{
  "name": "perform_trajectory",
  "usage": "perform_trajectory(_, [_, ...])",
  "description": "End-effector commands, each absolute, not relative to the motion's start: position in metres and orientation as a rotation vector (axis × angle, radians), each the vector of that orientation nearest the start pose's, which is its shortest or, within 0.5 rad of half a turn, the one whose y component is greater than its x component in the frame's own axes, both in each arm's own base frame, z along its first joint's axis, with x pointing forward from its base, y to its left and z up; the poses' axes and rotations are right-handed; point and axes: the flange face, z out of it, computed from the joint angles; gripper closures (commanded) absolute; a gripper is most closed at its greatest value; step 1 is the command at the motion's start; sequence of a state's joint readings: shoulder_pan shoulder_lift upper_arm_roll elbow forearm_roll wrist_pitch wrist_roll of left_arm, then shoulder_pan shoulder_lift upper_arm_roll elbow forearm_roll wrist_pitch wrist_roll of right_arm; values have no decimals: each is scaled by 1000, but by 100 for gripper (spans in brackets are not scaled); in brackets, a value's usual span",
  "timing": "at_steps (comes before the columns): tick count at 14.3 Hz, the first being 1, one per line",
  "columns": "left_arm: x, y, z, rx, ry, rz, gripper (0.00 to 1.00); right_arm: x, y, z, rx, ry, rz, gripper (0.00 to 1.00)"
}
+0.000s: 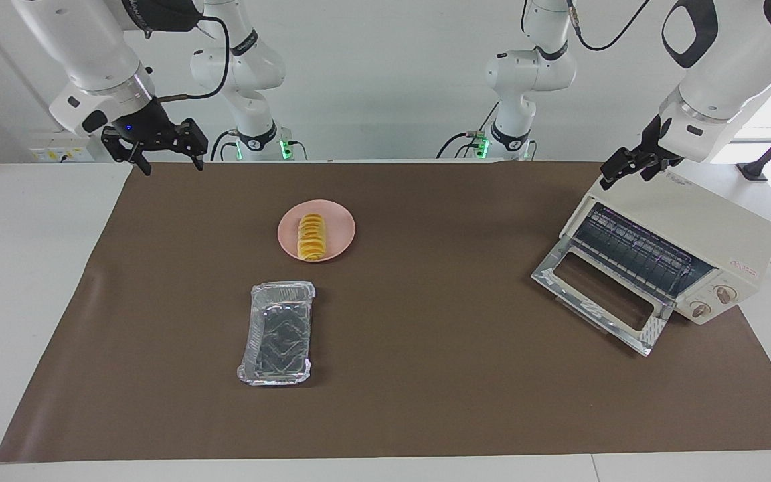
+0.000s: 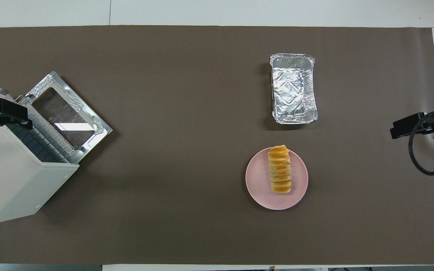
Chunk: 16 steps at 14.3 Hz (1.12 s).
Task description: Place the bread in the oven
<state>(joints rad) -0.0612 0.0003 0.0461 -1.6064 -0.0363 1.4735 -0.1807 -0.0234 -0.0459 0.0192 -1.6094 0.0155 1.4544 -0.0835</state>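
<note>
So we are at the very start: the bread (image 1: 312, 236) lies untouched on the pink plate (image 1: 338, 221), a little above centre in the facing view, and nothing has been picked up. The right pincer (image 1: 162, 155) hangs at the upper left of that frame over the mat's edge, fingers spread and empty. The left pincer (image 1: 634, 163) hovers at the upper right, just above the oven (image 1: 720, 227), also spread and holding nothing. The oven door (image 1: 603, 294) is already folded down, the rack bare.

We judge the next move to be a reach to the loaf, likely by the right arm. The loaf's long axis runs up and down the frame, toward and away from the robots, so the fingers should close across its narrow width. The foil tray (image 1: 277, 333) sits below the plate.
</note>
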Motion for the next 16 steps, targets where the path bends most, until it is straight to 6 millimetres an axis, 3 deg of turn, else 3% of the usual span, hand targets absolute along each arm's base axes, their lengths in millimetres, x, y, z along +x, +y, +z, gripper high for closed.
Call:
perform_trajectory(1, [535,-10,603,-3157,-268,191,0,528,-6,624,-3122,-137,153,0])
perform_trajectory(12, [535,-11,603,-3157,-266,191,0,523,-12,620,-3120,-101,184,0])
perform_trajectory(16, [535,-11,603,-3157,-266,191,0,515,-5,606,-3121,-82,220,0])
